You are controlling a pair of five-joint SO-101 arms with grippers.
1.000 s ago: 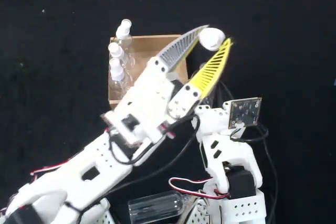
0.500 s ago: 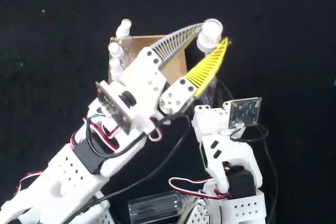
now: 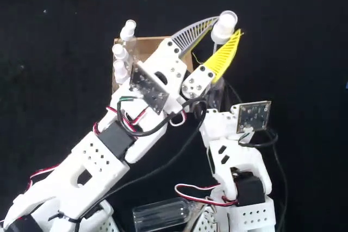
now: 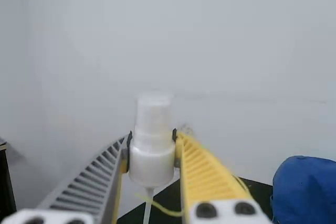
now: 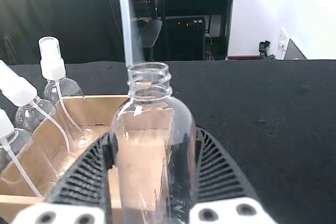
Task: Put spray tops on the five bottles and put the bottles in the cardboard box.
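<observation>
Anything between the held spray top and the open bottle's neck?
Nothing visible. The spray top is held by the left gripper; its tube hangs by the open neck of the bottle in the right gripper.

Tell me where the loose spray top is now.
In the high view the spray top is pinched in the left gripper, off the cardboard box's far right corner, over the open bottle in the right gripper.

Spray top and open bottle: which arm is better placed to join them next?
Left. The left gripper holds the spray top, its tube beside the open neck of the bottle; the right gripper holds that bottle upright.
</observation>
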